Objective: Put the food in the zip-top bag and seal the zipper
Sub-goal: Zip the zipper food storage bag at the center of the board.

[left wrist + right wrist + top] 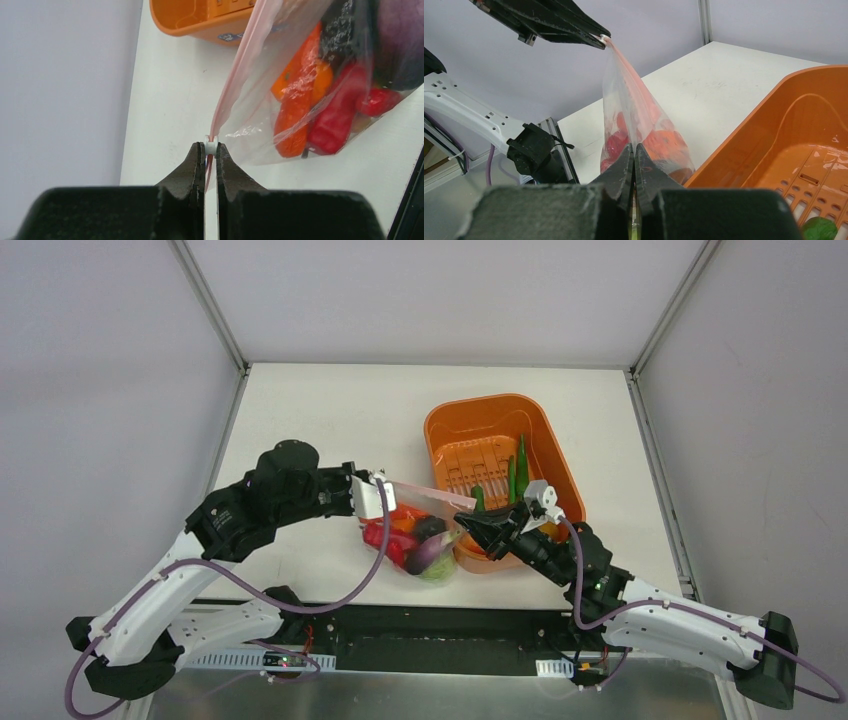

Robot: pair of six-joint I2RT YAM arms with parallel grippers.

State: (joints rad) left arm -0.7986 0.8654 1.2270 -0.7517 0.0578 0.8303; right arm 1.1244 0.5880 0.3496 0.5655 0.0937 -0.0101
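Note:
The zip-top bag point(420, 540) hangs above the table's near edge, stretched between both grippers. Its pink zipper point(425, 497) runs taut from one to the other. My left gripper point(388, 488) is shut on the zipper's small white slider point(211, 146) at the bag's left corner. My right gripper point(465, 522) is shut on the bag's right corner point(634, 145). Food fills the bag: an orange piece point(295, 115), a red pepper point(335, 120) and a dark purple piece point(400, 45). In the right wrist view, the bag point(644, 115) rises toward the left gripper point(601, 37).
An orange plastic tub point(556, 440) stands just right of the bag, close beside my right gripper, with green pieces point(520, 470) lying in it. Bare white table point(320, 420) spreads to the left and behind. Grey walls enclose the table.

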